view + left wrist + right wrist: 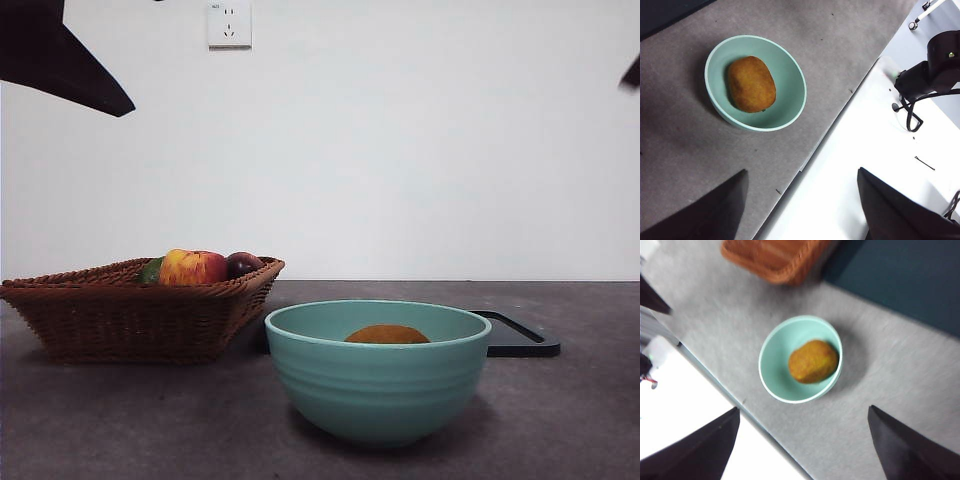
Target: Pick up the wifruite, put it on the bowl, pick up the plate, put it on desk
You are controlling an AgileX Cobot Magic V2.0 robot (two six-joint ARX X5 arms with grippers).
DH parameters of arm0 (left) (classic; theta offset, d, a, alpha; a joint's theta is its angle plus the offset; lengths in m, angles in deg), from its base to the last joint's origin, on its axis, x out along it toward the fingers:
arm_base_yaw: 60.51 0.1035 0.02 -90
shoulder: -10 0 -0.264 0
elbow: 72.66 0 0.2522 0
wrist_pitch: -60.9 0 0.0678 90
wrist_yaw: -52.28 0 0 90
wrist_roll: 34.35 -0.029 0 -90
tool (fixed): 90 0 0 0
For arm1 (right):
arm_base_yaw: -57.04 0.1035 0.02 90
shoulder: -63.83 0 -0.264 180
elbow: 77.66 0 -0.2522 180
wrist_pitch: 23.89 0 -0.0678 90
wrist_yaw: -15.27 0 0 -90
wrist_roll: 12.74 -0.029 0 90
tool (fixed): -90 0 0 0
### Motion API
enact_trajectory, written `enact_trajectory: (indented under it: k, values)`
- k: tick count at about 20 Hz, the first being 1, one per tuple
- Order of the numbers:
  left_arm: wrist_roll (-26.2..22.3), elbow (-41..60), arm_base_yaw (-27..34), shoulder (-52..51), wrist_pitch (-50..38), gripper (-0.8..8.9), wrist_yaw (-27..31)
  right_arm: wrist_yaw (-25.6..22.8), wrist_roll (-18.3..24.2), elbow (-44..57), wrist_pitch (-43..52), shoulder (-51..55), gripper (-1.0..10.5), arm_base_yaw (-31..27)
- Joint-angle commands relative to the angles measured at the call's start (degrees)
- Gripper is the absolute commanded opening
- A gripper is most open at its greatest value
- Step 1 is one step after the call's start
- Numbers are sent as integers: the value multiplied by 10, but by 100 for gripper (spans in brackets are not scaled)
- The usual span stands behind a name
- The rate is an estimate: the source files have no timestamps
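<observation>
While the wifruite (387,334) peeks above the bowl (378,385), wrist views show it whole, both jaws apart.

Desk (580,420): dark grey, matte, slightly mottled. Resting directly on it: mint-green bowl (378,385) near centre; brown wicker basket (130,315) left of the bowl and farther back. Flat dark plate (520,340) lies just behind the bowl, to its right.
</observation>
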Motion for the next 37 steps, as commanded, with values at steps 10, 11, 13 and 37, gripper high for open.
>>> enact_trajectory:
  k: [10,11,13,37]
  values:
    - [-4,-4,-4,3,-11,343,-3,-81,-84,125,246,-158,280,80]
    - [-4,-4,-4,3,-11,343,-3,-87,-84,124,262,-173,258,86]
    - [-4,-4,-4,3,-11,343,-3,-101,-87,124,291,-200,252,98]
    - [-5,-4,-4,3,-11,343,-2,-146,-88,113,385,-304,12,132]
